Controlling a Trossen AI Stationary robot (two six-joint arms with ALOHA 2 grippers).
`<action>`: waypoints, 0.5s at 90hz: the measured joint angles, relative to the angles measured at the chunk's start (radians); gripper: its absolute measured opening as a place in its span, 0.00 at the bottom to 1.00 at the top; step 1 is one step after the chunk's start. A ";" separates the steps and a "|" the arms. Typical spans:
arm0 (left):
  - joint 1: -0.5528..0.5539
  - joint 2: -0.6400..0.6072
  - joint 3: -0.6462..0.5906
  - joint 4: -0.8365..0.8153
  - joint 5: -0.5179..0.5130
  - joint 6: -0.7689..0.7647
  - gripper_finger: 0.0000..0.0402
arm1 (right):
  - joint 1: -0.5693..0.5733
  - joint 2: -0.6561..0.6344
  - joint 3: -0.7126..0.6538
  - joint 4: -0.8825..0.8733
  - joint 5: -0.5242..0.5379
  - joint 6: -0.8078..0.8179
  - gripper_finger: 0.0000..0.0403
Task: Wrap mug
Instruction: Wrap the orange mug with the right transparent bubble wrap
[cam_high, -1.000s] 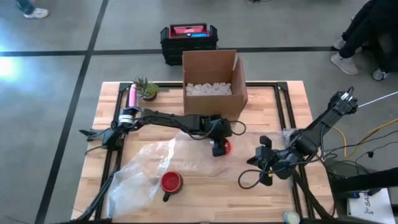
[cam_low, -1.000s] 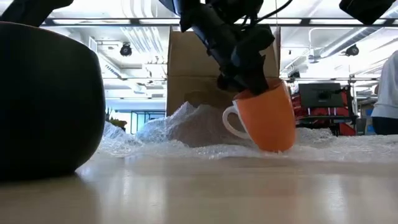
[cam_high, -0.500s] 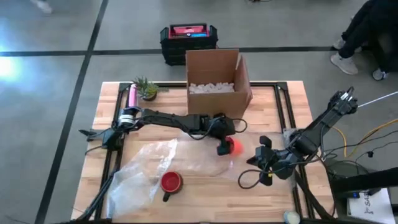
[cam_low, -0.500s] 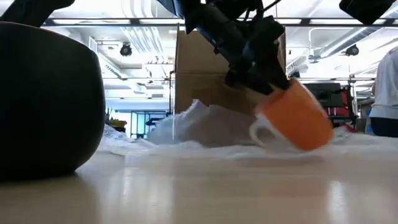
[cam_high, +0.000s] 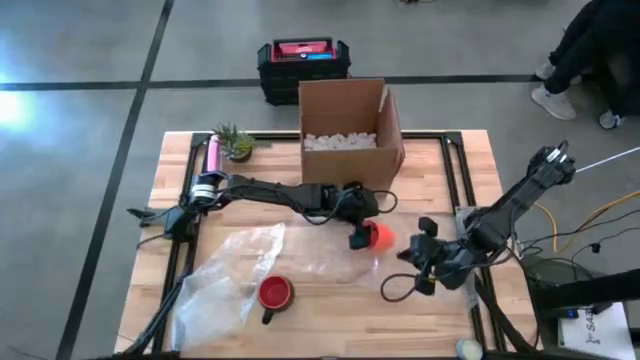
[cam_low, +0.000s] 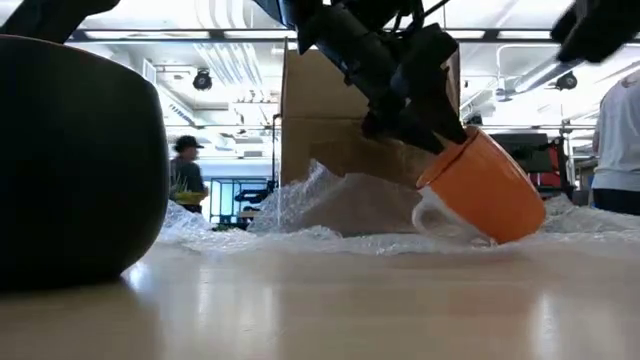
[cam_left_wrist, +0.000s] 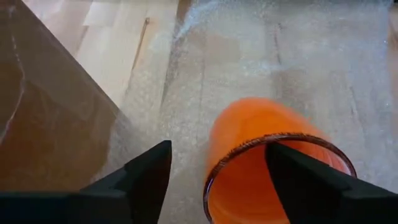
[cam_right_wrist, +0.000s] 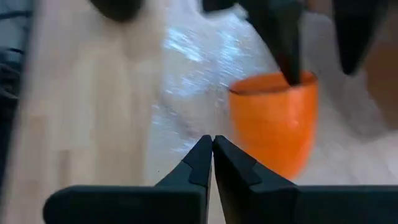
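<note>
Orange mug (cam_low: 482, 190) tipped further; left gripper (cam_high: 358, 235) jaws open around rim; right gripper (cam_right_wrist: 211, 163) pressed together.

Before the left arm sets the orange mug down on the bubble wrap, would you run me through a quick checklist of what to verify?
1. Left gripper grips the orange mug at its rim: not ok, jaws open around it, one finger inside.
2. Mug over the bubble wrap: ok.
3. Mug upright: not ok, it is tilted.
4. Right gripper clear of the mug, jaws shut, beside it: ok.
5. Red mug apart from the orange mug: ok.
6. Cardboard box clear of the left arm: cannot tell, very close.
</note>
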 joint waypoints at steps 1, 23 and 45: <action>0.000 0.000 0.000 0.000 0.000 0.000 0.59 | -0.003 0.000 -0.007 -0.006 0.002 0.007 0.01; 0.000 -0.001 0.000 0.006 0.000 0.000 0.56 | -0.085 0.000 -0.153 0.006 -0.057 0.009 0.01; 0.000 -0.001 0.000 0.033 0.000 0.000 0.60 | -0.233 0.000 -0.252 0.216 -0.157 -0.168 0.01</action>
